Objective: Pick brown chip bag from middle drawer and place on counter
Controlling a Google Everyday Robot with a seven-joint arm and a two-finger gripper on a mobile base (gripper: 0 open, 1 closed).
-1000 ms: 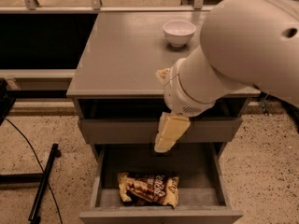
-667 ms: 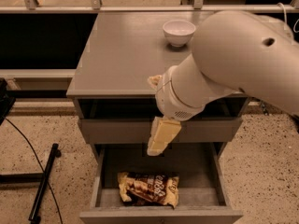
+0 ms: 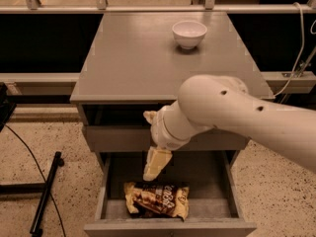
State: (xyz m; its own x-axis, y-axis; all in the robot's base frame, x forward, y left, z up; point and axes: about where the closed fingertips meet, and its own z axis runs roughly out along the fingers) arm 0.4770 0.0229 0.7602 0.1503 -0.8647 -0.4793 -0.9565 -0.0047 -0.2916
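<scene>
The brown chip bag (image 3: 158,199) lies crumpled on the floor of the open middle drawer (image 3: 101,201), near its front. My gripper (image 3: 154,168) hangs from the big white arm just above the bag's back edge, pointing down into the drawer, apart from the bag. The grey counter (image 3: 138,58) is the cabinet's top, behind and above the arm.
A white bowl (image 3: 189,33) stands at the back right of the counter. A closed grey drawer front (image 3: 118,138) sits above the open drawer. A black stand and cable (image 3: 44,191) lie on the speckled floor at left. A rail runs behind the cabinet.
The arm has swung down and to the left, bringing my gripper lower into the open drawer, closer to the chip bag. The bag has not moved.
</scene>
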